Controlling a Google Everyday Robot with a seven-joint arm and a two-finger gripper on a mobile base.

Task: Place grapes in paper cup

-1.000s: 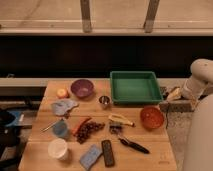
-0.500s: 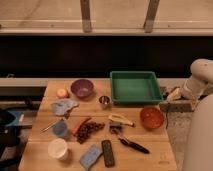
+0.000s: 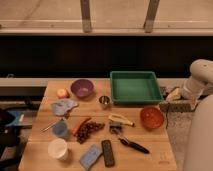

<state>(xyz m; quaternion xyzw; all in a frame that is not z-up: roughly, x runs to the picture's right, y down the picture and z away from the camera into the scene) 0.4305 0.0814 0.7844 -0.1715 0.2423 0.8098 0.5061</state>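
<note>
Nothing has shifted since half a second ago; arm and objects sit as they were. The wooden surface (image 3: 150, 157) carries everything. The white arm (image 3: 200, 80) stands off its right side, with the claw (image 3: 173, 94) low by the right edge, just beyond the corner of the rectangular green tray (image 3: 134, 87); it is open wide. A round purple bowl (image 3: 82, 88) sits at the back left, an orange bowl (image 3: 151, 117) at the right. The grapes (image 3: 90, 130), a knobbly dark reddish-purple bunch, lie well apart from the claw, front left of centre, beside an orange-red carrot piece (image 3: 81, 125). The paper cup (image 3: 58, 148), plain white and tapered, stands near them at the front left. A light blue cup (image 3: 60, 128) stands just behind it; a shiny metal cup (image 3: 104, 101) stands mid-surface.
</note>
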